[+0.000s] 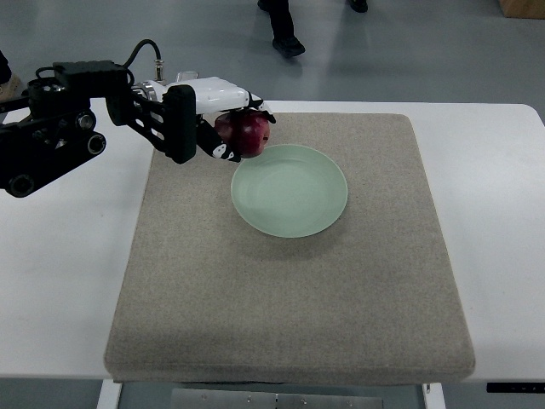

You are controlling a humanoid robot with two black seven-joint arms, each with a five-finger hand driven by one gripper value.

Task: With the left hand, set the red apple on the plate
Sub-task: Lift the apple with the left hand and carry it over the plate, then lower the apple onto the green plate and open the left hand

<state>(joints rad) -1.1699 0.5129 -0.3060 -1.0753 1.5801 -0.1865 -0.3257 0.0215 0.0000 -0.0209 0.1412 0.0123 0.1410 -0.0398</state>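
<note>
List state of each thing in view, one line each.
left hand: shut on the red apple, at the plate's upper-left edge
red apple: held in the hand, not yet on the plate
plate: empty, upright on the mat
mat: flat on the white table
white table: mat on it
person's feet: on the floor beyond the table

In the upper left of the frame, the left hand (223, 123) reaches in from the left edge with its fingers wrapped around a red apple (247, 133). The apple sits over the upper left rim of a pale green plate (289, 190); whether it touches the rim cannot be told. The plate lies on a grey mat (289, 298) spread over a white table (60, 281). A person's shoe (286, 43) shows on the floor at the top edge.
</note>
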